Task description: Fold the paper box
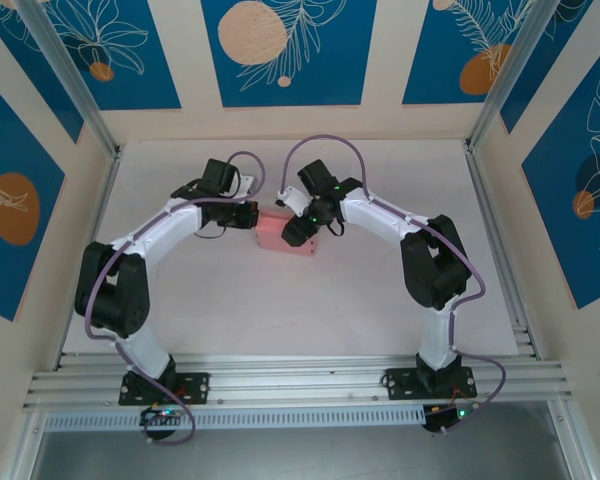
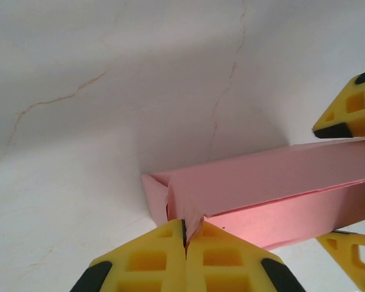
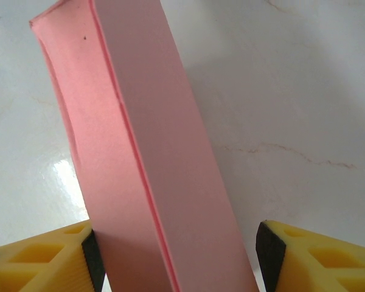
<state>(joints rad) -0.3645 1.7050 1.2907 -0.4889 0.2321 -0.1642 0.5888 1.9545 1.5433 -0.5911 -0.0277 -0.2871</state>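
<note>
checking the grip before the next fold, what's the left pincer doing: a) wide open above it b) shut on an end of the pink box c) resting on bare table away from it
b: the left pincer is closed tight, pinching crumpled card at the end of the paper box.

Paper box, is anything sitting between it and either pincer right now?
Nothing visible does. The left pincer is shut on one end of the box, and the right pincer straddles the other end with its jaws open.
</note>
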